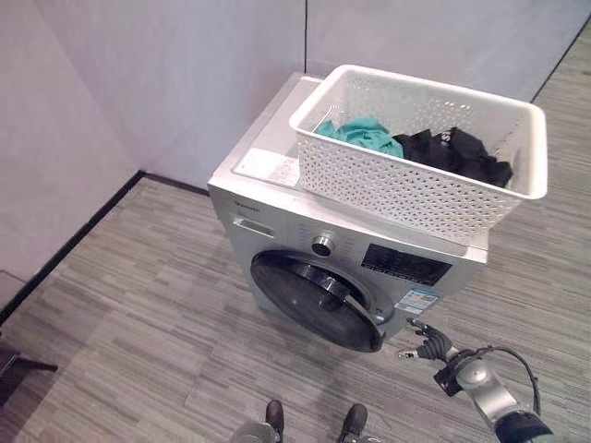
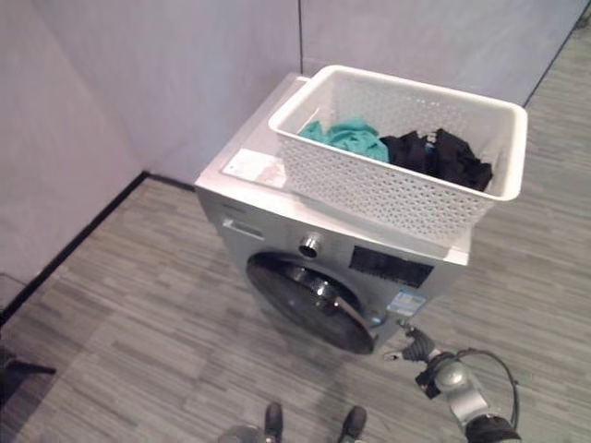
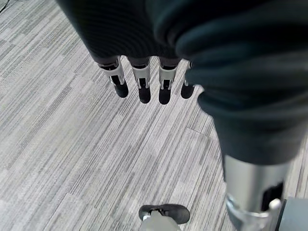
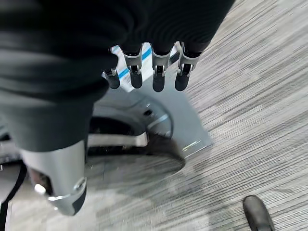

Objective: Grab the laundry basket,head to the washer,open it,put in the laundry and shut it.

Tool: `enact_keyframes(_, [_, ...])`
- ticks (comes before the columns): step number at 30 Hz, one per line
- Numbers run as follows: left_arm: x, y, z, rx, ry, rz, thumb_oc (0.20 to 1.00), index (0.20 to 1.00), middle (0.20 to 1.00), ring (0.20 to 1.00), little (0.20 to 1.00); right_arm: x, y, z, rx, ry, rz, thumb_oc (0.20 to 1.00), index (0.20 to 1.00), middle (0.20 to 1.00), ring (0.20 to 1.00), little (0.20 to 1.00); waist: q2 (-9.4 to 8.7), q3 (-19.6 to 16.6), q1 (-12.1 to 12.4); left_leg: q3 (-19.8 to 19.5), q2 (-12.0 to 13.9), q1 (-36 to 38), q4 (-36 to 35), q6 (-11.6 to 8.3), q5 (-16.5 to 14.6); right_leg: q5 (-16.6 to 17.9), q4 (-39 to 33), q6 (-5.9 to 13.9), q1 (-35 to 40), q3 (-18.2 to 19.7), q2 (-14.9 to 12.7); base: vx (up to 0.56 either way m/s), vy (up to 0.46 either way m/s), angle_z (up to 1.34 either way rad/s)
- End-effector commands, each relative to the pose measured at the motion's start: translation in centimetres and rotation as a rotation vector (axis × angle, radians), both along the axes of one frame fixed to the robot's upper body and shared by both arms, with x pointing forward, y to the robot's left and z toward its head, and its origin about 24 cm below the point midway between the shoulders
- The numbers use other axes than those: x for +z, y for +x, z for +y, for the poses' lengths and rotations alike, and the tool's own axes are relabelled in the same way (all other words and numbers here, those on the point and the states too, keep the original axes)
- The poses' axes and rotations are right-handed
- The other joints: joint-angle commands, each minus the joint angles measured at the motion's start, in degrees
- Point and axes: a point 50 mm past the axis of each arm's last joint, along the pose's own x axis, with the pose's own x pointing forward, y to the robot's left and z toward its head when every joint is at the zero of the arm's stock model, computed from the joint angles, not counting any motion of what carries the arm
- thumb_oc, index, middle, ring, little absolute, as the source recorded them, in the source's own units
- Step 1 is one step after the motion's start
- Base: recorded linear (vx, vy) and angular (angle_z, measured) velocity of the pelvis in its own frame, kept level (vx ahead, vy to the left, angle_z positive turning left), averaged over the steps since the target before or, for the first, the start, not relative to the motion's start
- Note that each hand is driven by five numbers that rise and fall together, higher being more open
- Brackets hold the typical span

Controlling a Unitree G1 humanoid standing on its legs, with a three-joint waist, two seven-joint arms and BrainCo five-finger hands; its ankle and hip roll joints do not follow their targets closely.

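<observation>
Two heaps of laundry sat in the white perforated laundry basket: a teal garment at the left end and a bundle of black clothes beside it. The basket rested on top of the silver front-loading washer, covering most of its lid. The washer's round dark door stood partly open, swung out from the front, with the control knob just above it. The right hand hovered low at the washer's front right corner, just beside the door's edge, touching nothing. Its fingers hung straight, side by side in a loose row, and held nothing. The left hand hung over the grey striped floor, fingers straight, slightly apart and empty. Grey partition walls stood behind the washer.
</observation>
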Motion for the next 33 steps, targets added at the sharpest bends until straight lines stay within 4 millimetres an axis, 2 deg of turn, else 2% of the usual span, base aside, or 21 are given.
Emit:
enact_keyframes(1, [0.4,3.1,0.1,-0.030,0.035,-0.103,1.000,1.000,1.000,1.000,1.000,1.7,3.0,1.1,0.001,-0.008,-0.133,1.000,1.000,1.000,1.000,1.000,-0.73,2.2,2.0,-1.9,-0.2,-4.9,-1.7,-1.38,5.2,2.3,-1.5,5.50,1.3,3.0,-4.2,-0.08,0.023,0.28])
enact_keyframes(5, [0.6,5.7,-1.7,-0.104,0.007,-0.198,1.000,1.000,1.000,1.000,1.000,1.8,4.5,1.4,-0.027,-0.084,-0.155,1.000,1.000,1.000,1.000,1.000,1.05,4.0,3.4,-4.6,-0.9,-7.3,-2.3,-1.86,6.7,2.7,-1.2,5.56,0.3,0.7,-5.0,-0.08,0.029,0.40])
enact_keyframes(7, [0.6,5.9,-2.0,-0.115,0.004,-0.205,1.000,1.000,1.000,1.000,1.000,1.6,4.6,1.3,-0.034,-0.098,-0.147,1.000,1.000,1.000,1.000,1.000,1.34,4.1,3.6,-5.1,-1.0,-7.7,-2.4,-1.87,6.9,2.8,-1.2,5.60,0.2,0.3,-5.2,-0.04,0.022,0.49])
enact_keyframes(8, [0.7,6.6,-2.4,-0.139,0.007,-0.224,1.000,1.000,1.000,1.000,1.000,1.1,4.7,1.5,-0.037,-0.154,-0.134,1.000,1.000,1.000,1.000,1.000,2.02,4.4,4.3,-5.7,-1.1,-8.5,-2.4,-2.01,7.2,2.9,-1.0,5.70,0.0,-0.4,-5.5,-0.02,0.031,0.27])
enact_keyframes(11, [0.9,7.3,-2.3,-0.149,0.022,-0.245,1.000,1.000,1.000,1.000,1.000,0.0,4.4,2.6,-0.024,-0.170,-0.088,1.000,1.000,1.000,1.000,1.000,2.64,4.7,4.9,-6.3,-1.3,-9.1,-2.4,-2.11,7.4,2.9,-0.9,5.71,-0.2,-1.0,-5.8,-0.01,0.033,0.15])
enact_keyframes(12, [1.0,7.8,-2.1,-0.127,0.029,-0.254,1.000,1.000,1.000,1.000,1.000,-1.4,3.7,5.4,0.055,-0.102,-0.023,1.000,1.000,1.000,1.000,1.000,2.78,4.5,5.3,-6.6,-1.5,-9.2,-2.5,-2.18,7.5,2.8,-0.8,5.73,0.0,-1.6,-6.2,0.00,0.000,0.00])
enact_keyframes(13, [1.0,7.8,-2.1,-0.127,0.029,-0.254,1.000,1.000,1.000,1.000,1.000,-1.4,3.7,5.4,0.055,-0.102,-0.023,1.000,1.000,1.000,1.000,1.000,2.78,4.5,5.3,-6.6,-1.5,-9.2,-2.5,-2.18,7.5,2.8,-0.8,5.73,0.0,-1.6,-6.2,0.03,0.016,-0.03])
enact_keyframes(15, [1.1,7.7,-1.9,-0.115,0.032,-0.252,1.000,1.000,1.000,1.000,1.000,-2.1,2.8,8.5,0.200,-0.044,0.010,1.000,1.000,1.000,1.000,1.000,2.77,4.1,5.4,-6.8,-1.5,-9.2,-2.5,-2.31,7.5,2.5,-0.6,5.69,0.2,-2.0,-6.4,0.03,-0.002,-0.01])
enact_keyframes(16, [1.4,7.3,-1.0,-0.104,0.043,-0.263,1.000,1.000,1.000,1.000,1.000,-2.7,0.8,12.7,0.406,0.080,0.064,1.000,1.000,1.000,1.000,1.000,2.52,3.4,5.5,-7.0,-1.5,-8.9,-2.5,-2.50,7.5,2.0,-0.1,5.63,0.8,-2.5,-6.6,0.09,-0.032,0.03])
enact_keyframes(17, [1.6,6.4,-0.2,-0.096,0.053,-0.255,1.000,1.000,1.000,1.000,1.000,-3.0,-0.6,14.5,0.501,0.137,0.104,1.000,1.000,1.000,1.000,1.000,2.42,2.8,5.5,-7.3,-1.4,-8.7,-2.5,-2.65,7.4,1.5,0.1,5.61,1.4,-3.1,-6.6,0.09,-0.042,0.09])
enact_keyframes(19, [2.0,6.1,0.7,-0.102,0.077,-0.258,1.000,1.000,1.000,1.000,1.000,-2.7,-1.6,16.2,0.590,0.187,0.115,1.000,1.000,1.000,1.000,1.000,2.12,2.4,5.5,-7.3,-1.2,-8.3,-2.5,-2.87,7.3,1.1,0.3,5.62,2.0,-3.5,-6.5,0.04,-0.035,0.20])
enact_keyframes(21, [2.3,6.2,1.0,-0.106,0.083,-0.272,1.000,1.000,1.000,1.000,1.000,-2.7,-2.2,16.6,0.621,0.200,0.124,1.000,1.000,1.000,1.000,1.000,2.03,2.2,5.5,-7.4,-1.1,-8.2,-2.5,-2.98,7.3,1.0,0.3,5.64,2.3,-3.8,-6.4,0.02,-0.029,0.11])
enact_keyframes(22, [2.6,6.3,1.5,-0.102,0.097,-0.289,1.000,1.000,1.000,1.000,1.000,-2.3,-2.5,17.6,0.695,0.217,0.127,1.000,1.000,1.000,1.000,1.000,1.90,1.9,5.8,-7.6,-1.1,-8.1,-2.5,-3.13,7.3,0.8,0.2,5.67,2.7,-4.1,-6.4,0.03,-0.045,0.04])
enact_keyframes(24, [4.0,7.4,2.2,-0.107,0.119,-0.380,1.000,1.000,1.000,1.000,1.000,-2.1,-3.1,18.1,0.726,0.269,0.137,1.000,1.000,1.000,1.000,1.000,1.95,1.1,6.6,-8.3,-1.0,-7.8,-2.5,-3.49,7.4,0.5,0.0,5.79,3.8,-5.5,-6.4,0.03,-0.047,0.17])
enact_keyframes(25, [4.0,7.4,2.2,-0.107,0.119,-0.380,1.000,1.000,1.000,1.000,1.000,-2.1,-3.2,18.1,0.726,0.269,0.138,1.000,1.000,1.000,1.000,1.000,1.95,1.1,6.6,-8.3,-1.0,-7.8,-2.5,-3.49,7.4,0.5,0.0,5.79,3.8,-5.5,-6.4,0.02,-0.042,0.38])
enact_keyframes(26, [5.0,7.9,3.0,-0.085,0.137,-0.441,1.000,1.000,1.000,1.000,1.000,-2.4,-3.3,17.9,0.662,0.332,0.158,1.000,1.000,1.000,1.000,1.000,2.00,0.5,7.0,-8.8,-1.0,-7.7,-2.5,-3.70,7.5,0.2,-0.1,5.81,4.4,-6.2,-6.3,0.01,-0.019,0.49])
enact_keyframes(27, [5.0,7.9,3.1,-0.085,0.137,-0.440,1.000,1.000,1.000,1.000,1.000,-2.4,-3.4,17.9,0.662,0.332,0.158,1.000,1.000,1.000,1.000,1.000,1.98,0.5,6.9,-8.8,-1.0,-7.7,-2.5,-3.71,7.5,0.2,-0.2,5.81,4.5,-6.3,-6.3,0.01,-0.029,0.38])
enact_keyframes(29, [7.1,9.3,3.8,-0.065,0.148,-0.576,1.000,1.000,1.000,1.000,1.000,-3.2,-3.6,16.2,0.545,0.334,0.168,1.000,1.000,1.000,1.000,1.000,1.97,-0.1,7.2,-8.9,-0.9,-7.5,-2.6,-4.09,7.7,0.1,-0.4,5.86,5.0,-6.8,-6.1,0.00,-0.014,0.15])
enact_keyframes(31, [7.6,9.6,4.0,-0.041,0.143,-0.614,1.000,1.000,1.000,1.000,1.000,-3.5,-3.8,15.5,0.502,0.324,0.170,1.000,1.000,1.000,1.000,1.000,1.97,-0.3,7.1,-9.0,-0.9,-7.5,-2.7,-4.16,7.8,0.1,-0.5,5.92,5.1,-7.0,-6.1,-0.01,-0.004,0.06])
enact_keyframes(32, [9.5,10.9,4.1,-0.019,0.102,-0.751,1.000,1.000,1.000,1.000,1.000,-4.0,-4.1,13.2,0.383,0.312,0.160,1.000,1.000,1.000,1.000,1.000,1.96,-0.5,6.7,-8.9,-0.9,-7.6,-2.8,-4.34,8.0,0.4,-1.0,6.06,5.3,-7.3,-6.0,-0.01,-0.004,0.04])
enact_keyframes(33, [9.5,10.8,4.1,-0.019,0.101,-0.750,1.000,1.000,1.000,1.000,1.000,-4.0,-4.2,13.2,0.383,0.312,0.161,1.000,1.000,1.000,1.000,1.000,1.96,-0.6,6.7,-8.9,-0.9,-7.7,-2.8,-4.34,8.0,0.4,-1.1,6.06,5.3,-7.3,-6.0,-0.02,0.003,0.05])
